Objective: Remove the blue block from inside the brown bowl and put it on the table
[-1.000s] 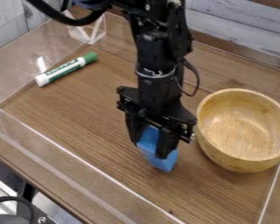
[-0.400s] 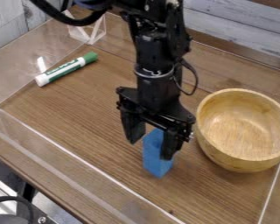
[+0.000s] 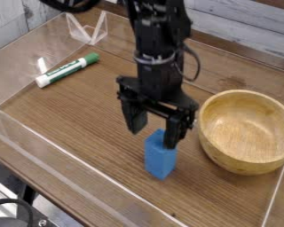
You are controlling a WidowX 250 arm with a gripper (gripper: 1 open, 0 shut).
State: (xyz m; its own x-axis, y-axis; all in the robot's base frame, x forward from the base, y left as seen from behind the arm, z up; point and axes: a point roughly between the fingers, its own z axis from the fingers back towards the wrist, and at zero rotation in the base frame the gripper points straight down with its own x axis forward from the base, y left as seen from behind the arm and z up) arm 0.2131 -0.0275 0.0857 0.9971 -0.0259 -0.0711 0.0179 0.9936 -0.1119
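Observation:
The blue block [image 3: 161, 159] stands upright on the table [image 3: 74, 115], just left of the brown bowl [image 3: 245, 130], which holds nothing. My gripper [image 3: 155, 129] hangs straight down right above the block, open, with its black fingers [image 3: 134, 119] spread to either side of the block's top and clear of it. Nothing is held.
A green and white marker [image 3: 67, 68] lies at the back left. Low clear acrylic walls run along the table's edges [image 3: 61, 151], with a clear stand [image 3: 88, 31] at the back. The bowl sits close to the right edge.
The gripper opened and let go of the blue block, which now stands on the table. The gripper then rose slightly above it.

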